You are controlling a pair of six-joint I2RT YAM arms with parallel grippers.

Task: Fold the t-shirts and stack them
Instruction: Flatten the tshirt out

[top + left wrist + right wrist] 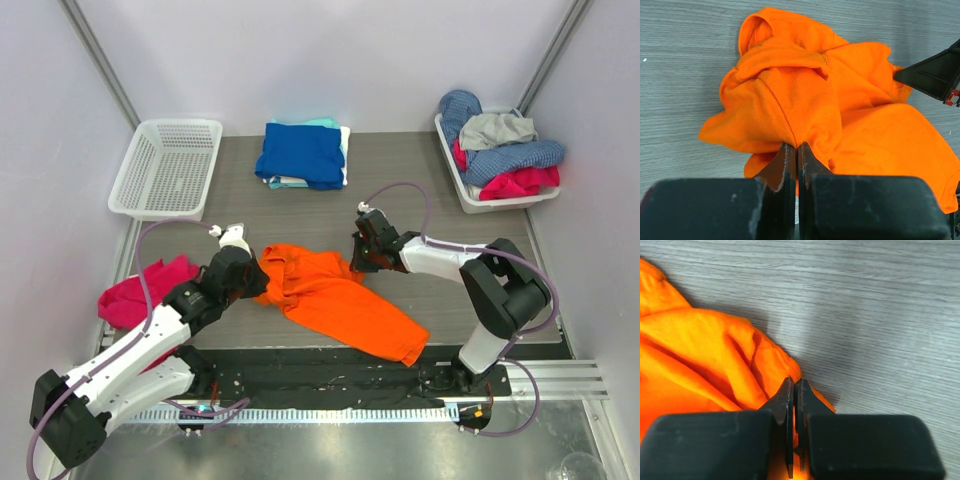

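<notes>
orange t-shirt [330,295] is pinched at left end by closed left fingers [789,160] | far edge by closed right fingers [787,395] | long axis is laid toward near-right

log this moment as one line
left end effector: shut on orange t-shirt | right end effector: shut on orange t-shirt | shirt: crumpled on table

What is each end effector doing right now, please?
Left end effector: closed on the orange t-shirt.
Right end effector: closed on the orange t-shirt's edge.
</notes>
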